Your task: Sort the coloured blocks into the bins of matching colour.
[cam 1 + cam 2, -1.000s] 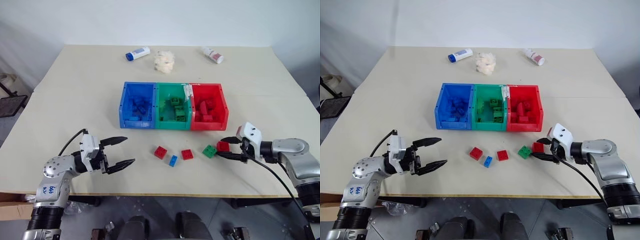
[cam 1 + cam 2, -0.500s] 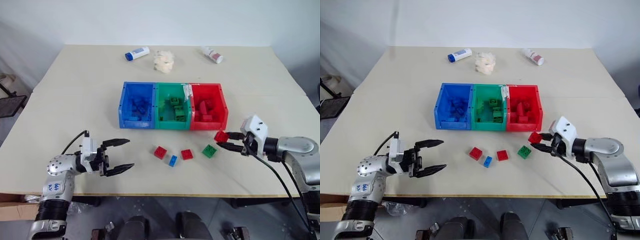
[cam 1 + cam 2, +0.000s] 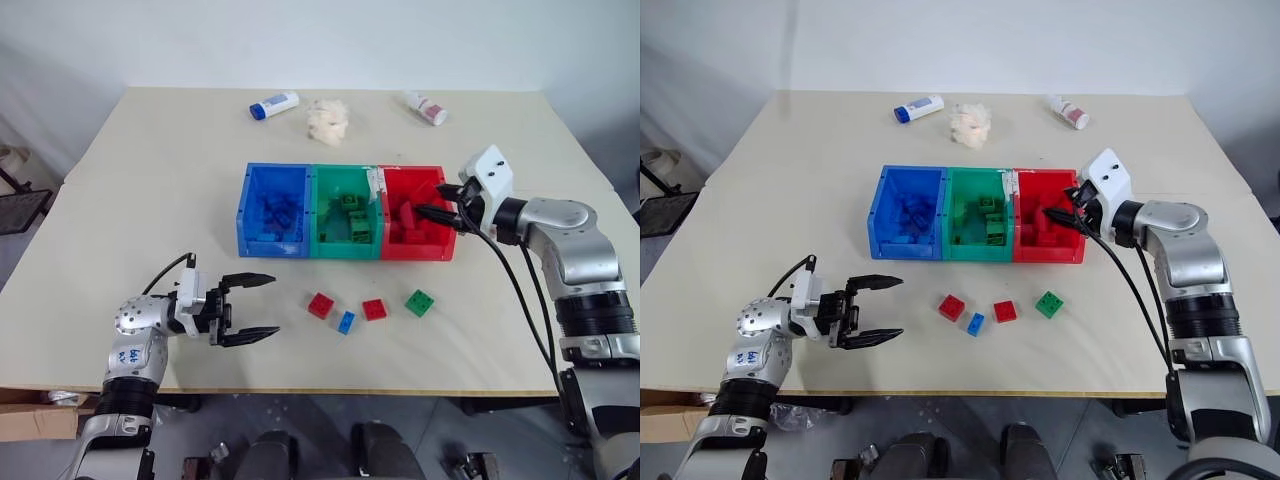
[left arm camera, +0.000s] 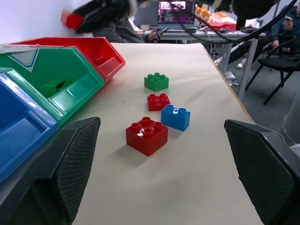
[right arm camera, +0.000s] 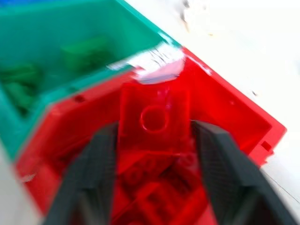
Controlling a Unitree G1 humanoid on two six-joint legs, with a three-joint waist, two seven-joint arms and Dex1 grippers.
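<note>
Three joined bins stand mid-table: blue [image 3: 246,216], green [image 3: 345,251], red [image 3: 420,250], each with blocks of its own colour inside. My right gripper [image 3: 438,201] hovers over the red bin's right side, shut on a red block [image 5: 154,119] that sits between its fingertips. In front of the bins lie a red block [image 3: 321,305], a blue block [image 3: 346,322], another red block [image 3: 374,309] and a green block [image 3: 419,302]. My left gripper [image 3: 272,305] is open and empty, level above the table, pointing at these blocks from their left.
Two white bottles [image 3: 274,106] [image 3: 426,109] and a whitish fluffy wad [image 3: 327,120] lie at the table's far side. The table's front edge runs just below the loose blocks. Bare tabletop stretches left of the bins.
My right gripper lifted the red block from beside the green block and carried it up over the red bin. My left gripper turned slightly toward the loose blocks, still open.
</note>
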